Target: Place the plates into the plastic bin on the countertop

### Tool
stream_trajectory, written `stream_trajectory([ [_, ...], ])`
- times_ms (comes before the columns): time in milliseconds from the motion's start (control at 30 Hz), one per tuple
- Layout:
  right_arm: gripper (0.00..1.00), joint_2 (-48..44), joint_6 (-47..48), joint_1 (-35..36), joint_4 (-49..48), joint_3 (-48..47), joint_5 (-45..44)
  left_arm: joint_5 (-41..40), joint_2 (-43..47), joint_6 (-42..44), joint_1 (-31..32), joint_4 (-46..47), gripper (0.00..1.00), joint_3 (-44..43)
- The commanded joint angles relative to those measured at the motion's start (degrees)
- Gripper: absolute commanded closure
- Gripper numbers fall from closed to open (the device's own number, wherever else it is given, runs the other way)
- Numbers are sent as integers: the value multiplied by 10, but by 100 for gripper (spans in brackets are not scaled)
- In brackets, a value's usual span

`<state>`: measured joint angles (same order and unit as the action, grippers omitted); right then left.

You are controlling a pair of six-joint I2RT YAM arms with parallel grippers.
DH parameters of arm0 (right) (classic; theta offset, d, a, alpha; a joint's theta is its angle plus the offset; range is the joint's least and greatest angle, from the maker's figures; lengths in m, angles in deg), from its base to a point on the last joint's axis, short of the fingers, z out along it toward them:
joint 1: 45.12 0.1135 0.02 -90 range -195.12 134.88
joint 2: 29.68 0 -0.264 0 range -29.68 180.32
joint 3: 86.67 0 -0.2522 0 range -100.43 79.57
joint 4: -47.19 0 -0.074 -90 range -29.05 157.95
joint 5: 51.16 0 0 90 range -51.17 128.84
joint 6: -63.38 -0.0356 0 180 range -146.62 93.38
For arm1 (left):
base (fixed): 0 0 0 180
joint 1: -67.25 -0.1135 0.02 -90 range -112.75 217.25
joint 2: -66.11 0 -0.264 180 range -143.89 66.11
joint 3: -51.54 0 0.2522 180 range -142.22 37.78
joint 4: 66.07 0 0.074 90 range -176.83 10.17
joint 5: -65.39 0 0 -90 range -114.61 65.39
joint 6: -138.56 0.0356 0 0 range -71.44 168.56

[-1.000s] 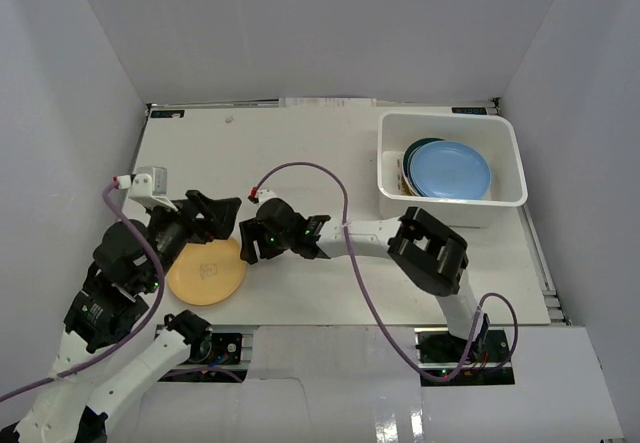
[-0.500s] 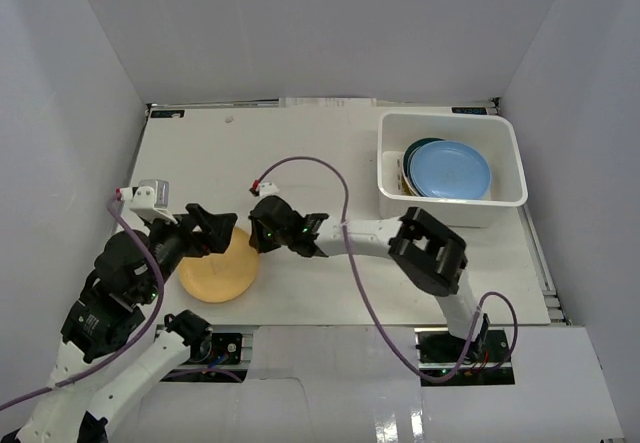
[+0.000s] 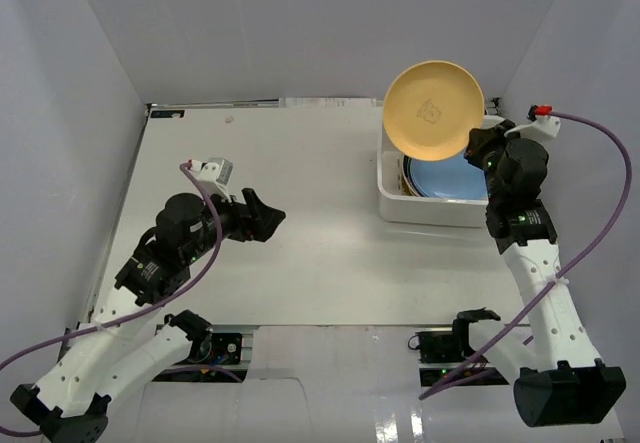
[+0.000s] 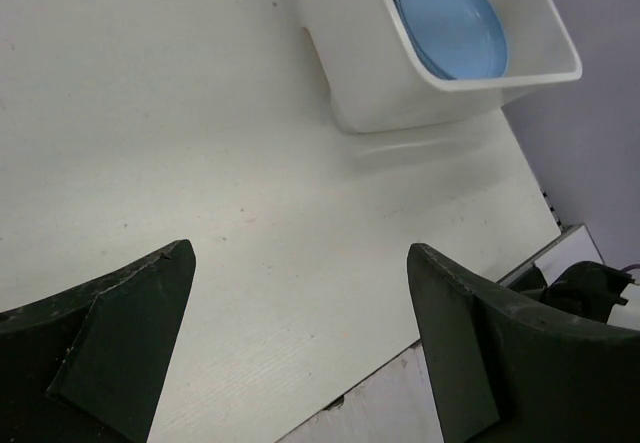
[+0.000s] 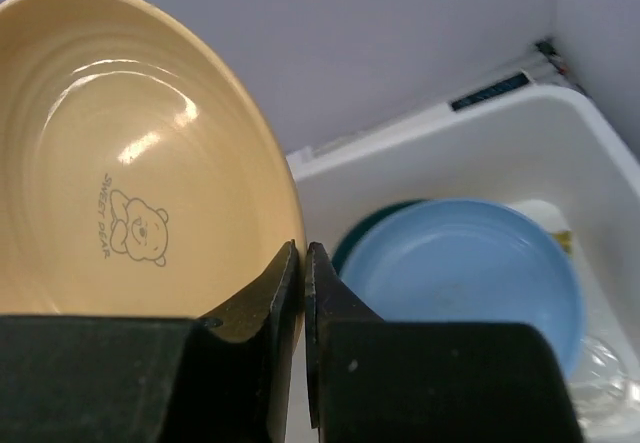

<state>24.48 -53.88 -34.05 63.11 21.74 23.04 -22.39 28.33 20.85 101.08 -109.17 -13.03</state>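
Two arms on show: nearest us, the left gripper (image 3: pixel 268 219) hangs over the countertop (image 3: pixel 330 183), fingers spread wide, gripping nothing. Further back, the right gripper (image 3: pixel 474 147) is pinched tight on the rim of the yellow-orange plate (image 3: pixel 432 110), held tilted above the plastic bin (image 3: pixel 440 211), where a blue plate (image 3: pixel 445 177) tops a small stack.

Pale grey walls (image 3: pixel 300 33) on three sides, small dark label (image 3: pixel 168 114) at the far left corner, glossy white panel (image 3: pixel 330 403) in front
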Motion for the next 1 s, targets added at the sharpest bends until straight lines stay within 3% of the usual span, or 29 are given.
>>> stream_trajectory([
  [0, 92, 17, 20, -89, 58, 58, 62, 38, -13, -9, 0, 34, 2, 11],
  [67, 92, 24, 13, -132, 55, 79, 82, 38, -23, -9, 0, 37, 2, 20],
  [233, 91, 61, 13, -156, 47, 100, 81, 37, -32, -5, 0, 37, 2, 33],
  [300, 70, 68, 12, -157, 46, 93, 70, 37, -33, -2, -1, 36, 2, 35],
  [333, 51, 69, 12, -157, 44, 83, 65, 36, -34, -2, 0, 35, 2, 34],
  [400, 34, 70, 18, -157, 48, 62, 72, 35, -33, 1, 0, 33, 2, 30],
  [433, 21, 70, 20, -157, 55, 36, 80, 35, -33, 3, -1, 32, 2, 27],
  [500, 12, 59, 23, -157, 83, 9, 82, 37, -32, 8, 0, 32, 2, 13],
  [533, 1, 51, 25, -157, 89, -12, 81, 40, -34, 11, 0, 32, 2, 6],
  [567, 8, 41, 26, -157, 99, -22, 80, 44, -37, 13, 0, 31, 2, -2],
  [700, 10, -24, 34, -157, 127, -66, 113, 54, -40, 23, 0, 29, 2, -51],
  [867, 10, -126, 27, -157, 184, -85, 274, 38, -20, 27, 0, 31, 2, -109],
  [900, 10, -149, 16, -157, 174, -69, 346, 33, -6, 29, 0, 31, 2, -120],
  [967, 10, -225, -38, -157, 144, 3, 405, 24, 12, 31, 0, 34, 2, -121],
])
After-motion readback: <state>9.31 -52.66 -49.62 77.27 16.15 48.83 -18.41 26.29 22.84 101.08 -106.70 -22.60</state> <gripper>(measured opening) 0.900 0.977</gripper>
